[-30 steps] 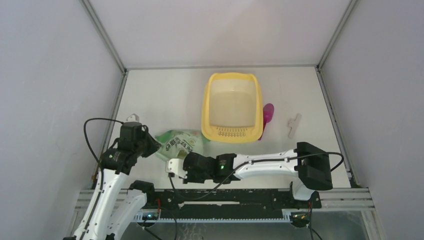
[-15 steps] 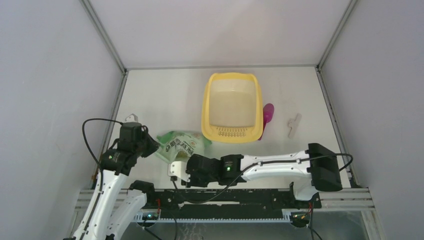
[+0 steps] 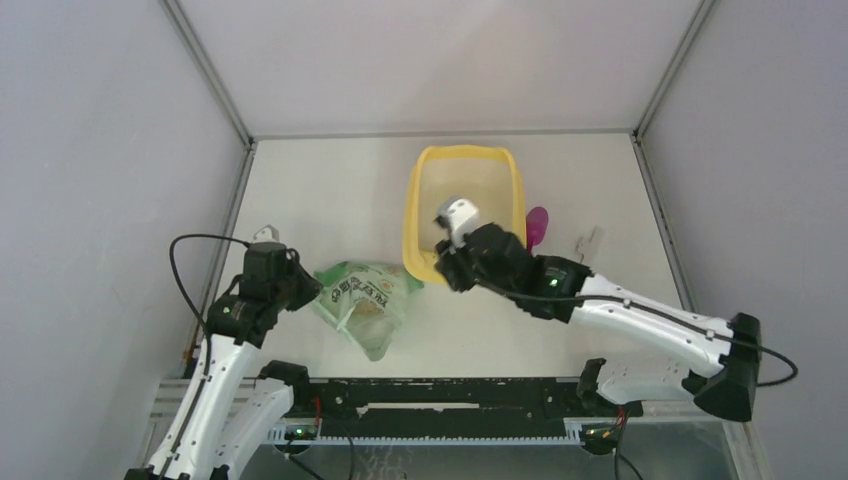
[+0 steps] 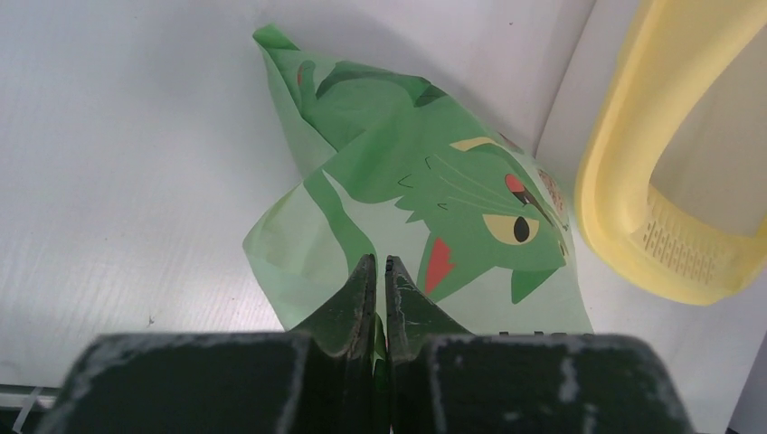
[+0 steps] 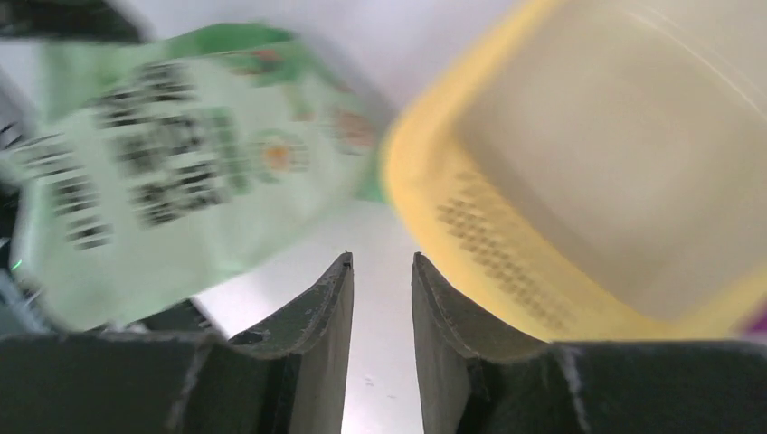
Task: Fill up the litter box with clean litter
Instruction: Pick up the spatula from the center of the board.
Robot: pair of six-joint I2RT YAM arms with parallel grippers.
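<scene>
The left claw (image 4: 380, 267) is closed on a thin fold at the edge of the green bag (image 4: 425, 208), which spreads out ahead of it on the table (image 4: 118, 181). The right claw (image 5: 382, 262) is parted with a narrow gap and nothing is held between its fingers. The litter box (image 5: 425, 181) lies ahead and to the right of the right claw, with its grille ledge nearest the fingertips, and the bag lies ahead and to the left of that claw. A tan patch, judged to be the clean litter (image 3: 368, 306), shows inside the bag just beyond the left claw. Whether any granules already lie in the box cannot be told, as the right wrist view is blurred. Several faults are to be expected. The film may be pulled out of the left claw when the bag is lifted, since only a small fold is pinched and the contents are heavy by comparison. Granules may be spilled on the table if the bag is tipped before its mouth is brought over the yellow rim. The light tray may be struck on its near rim by the right claw and pushed against the magenta scoop (image 3: 537, 225), which lies just beyond the box on the side away from the left claw. The bag should therefore be supported by both claws before pouring is attempted.
</scene>
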